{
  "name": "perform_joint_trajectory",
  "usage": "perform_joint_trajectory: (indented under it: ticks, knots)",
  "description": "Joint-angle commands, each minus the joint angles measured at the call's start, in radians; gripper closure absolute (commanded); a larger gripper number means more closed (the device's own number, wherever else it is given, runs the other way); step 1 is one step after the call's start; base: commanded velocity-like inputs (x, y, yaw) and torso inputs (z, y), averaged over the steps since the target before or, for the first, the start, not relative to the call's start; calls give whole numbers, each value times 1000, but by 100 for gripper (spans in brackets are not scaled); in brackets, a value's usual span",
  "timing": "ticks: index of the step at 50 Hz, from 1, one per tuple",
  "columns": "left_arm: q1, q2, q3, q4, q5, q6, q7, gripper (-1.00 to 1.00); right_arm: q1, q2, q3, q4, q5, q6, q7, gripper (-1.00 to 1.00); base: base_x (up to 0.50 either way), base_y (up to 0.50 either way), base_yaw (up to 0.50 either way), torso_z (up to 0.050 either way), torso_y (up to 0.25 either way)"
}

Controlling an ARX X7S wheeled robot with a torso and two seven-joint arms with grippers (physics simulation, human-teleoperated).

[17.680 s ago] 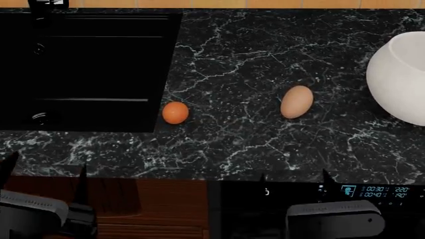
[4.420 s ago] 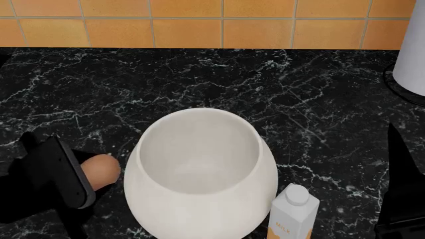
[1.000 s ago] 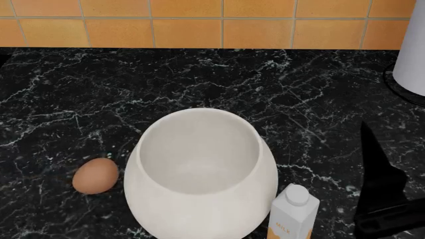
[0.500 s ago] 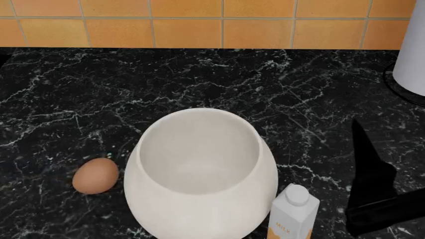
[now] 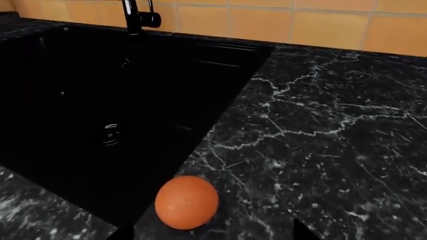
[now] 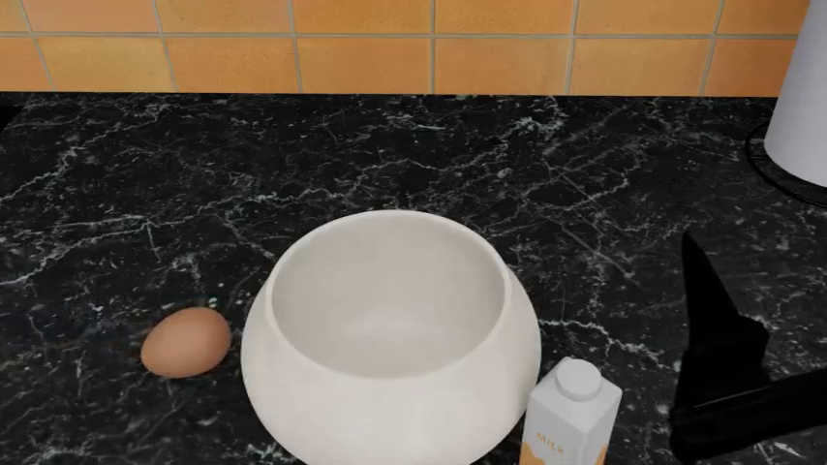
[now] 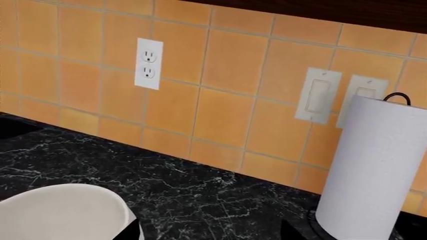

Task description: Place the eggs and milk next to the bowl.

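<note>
The white bowl (image 6: pixel 387 329) stands mid-counter in the head view. A tan egg (image 6: pixel 186 341) lies just left of it, a small gap apart. The milk (image 6: pixel 568 412) stands upright at the bowl's front right, very close to it. The deeper orange egg (image 5: pixel 187 201) shows only in the left wrist view, on the counter beside the sink's edge. My left gripper (image 5: pixel 212 236) is open, its tips wide apart just short of that egg, and is out of the head view. My right gripper (image 7: pixel 210 235) is open and empty, with the bowl's rim (image 7: pixel 60 212) beside one tip. One dark finger (image 6: pixel 719 320) rises right of the milk.
A black sink (image 5: pixel 100 115) with a faucet (image 5: pixel 137 15) lies beside the orange egg. A paper towel roll (image 6: pixel 801 87) on a black base stands at the back right, also near the right gripper as the roll (image 7: pixel 373 170). An orange tiled wall (image 6: pixel 413 44) bears an outlet (image 7: pixel 148 63).
The left gripper has let go of the tan egg and left the head view. Over the last second the right gripper slid slightly left toward the milk. Bowl, egg and milk have not moved.
</note>
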Motion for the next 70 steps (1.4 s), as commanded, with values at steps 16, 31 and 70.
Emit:
perform_joint_trajectory:
  ticks: [16, 31, 70]
  knots:
    - [-68, 31, 14, -222, 26, 133, -12, -100, 8, 4, 11, 13, 21, -5, 5, -100, 0, 0, 0, 0, 0]
    - [-102, 27, 76, -402, 75, 251, -22, -100, 19, 21, 6, 10, 49, 3, 31, -100, 0, 0, 0, 0, 0]
    - [-166, 8, 139, -637, 123, 397, -25, -100, 65, 51, -41, 15, 96, 3, 85, -100, 0, 0, 0, 0, 0]
